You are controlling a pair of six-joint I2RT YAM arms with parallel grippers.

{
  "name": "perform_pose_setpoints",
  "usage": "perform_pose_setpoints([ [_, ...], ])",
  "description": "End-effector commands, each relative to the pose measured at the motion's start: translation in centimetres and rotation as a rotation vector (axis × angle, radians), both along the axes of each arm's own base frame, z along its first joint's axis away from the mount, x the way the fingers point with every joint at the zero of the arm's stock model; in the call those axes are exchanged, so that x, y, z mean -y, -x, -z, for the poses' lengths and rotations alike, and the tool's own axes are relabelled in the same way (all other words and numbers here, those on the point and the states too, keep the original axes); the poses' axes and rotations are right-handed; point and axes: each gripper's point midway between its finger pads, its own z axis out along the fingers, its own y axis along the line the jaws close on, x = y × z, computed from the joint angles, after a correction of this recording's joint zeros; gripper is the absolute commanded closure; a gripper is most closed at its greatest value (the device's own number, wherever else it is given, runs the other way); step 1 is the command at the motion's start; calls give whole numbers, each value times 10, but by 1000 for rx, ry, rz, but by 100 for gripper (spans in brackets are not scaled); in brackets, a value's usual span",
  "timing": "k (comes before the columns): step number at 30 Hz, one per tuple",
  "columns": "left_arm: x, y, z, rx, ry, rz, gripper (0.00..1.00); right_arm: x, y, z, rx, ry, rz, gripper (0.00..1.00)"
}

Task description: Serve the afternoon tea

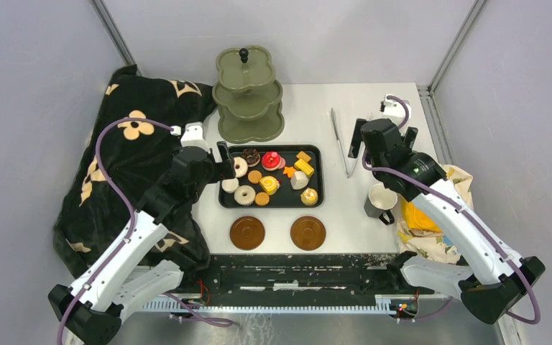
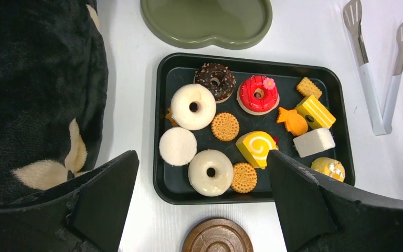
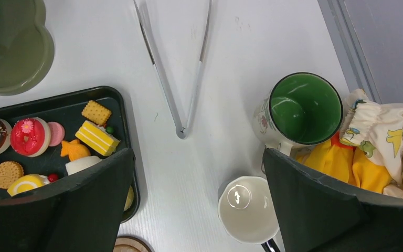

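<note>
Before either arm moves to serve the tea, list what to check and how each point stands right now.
1. Open and empty, left gripper and right gripper: ok.
2. Tiers of the stand bare: ok.
3. All pastries on the tray, below the left gripper: ok.
4. Both saucers bare: ok.
5. Both mugs on saucers: not ok; they stand on the table.
6. The tongs clear of the tray: ok.
</note>
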Motion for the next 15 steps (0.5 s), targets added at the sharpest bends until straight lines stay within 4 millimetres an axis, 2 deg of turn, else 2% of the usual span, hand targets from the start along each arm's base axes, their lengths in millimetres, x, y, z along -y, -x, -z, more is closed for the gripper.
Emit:
perform_pose_setpoints([
  [1,4,-1,-28,72,22,32,1,-2,-5,-5,32,-19,4,0],
  [15,11,-2,-22,45,25,58,1,-15,-5,10,6,-17,-86,1],
])
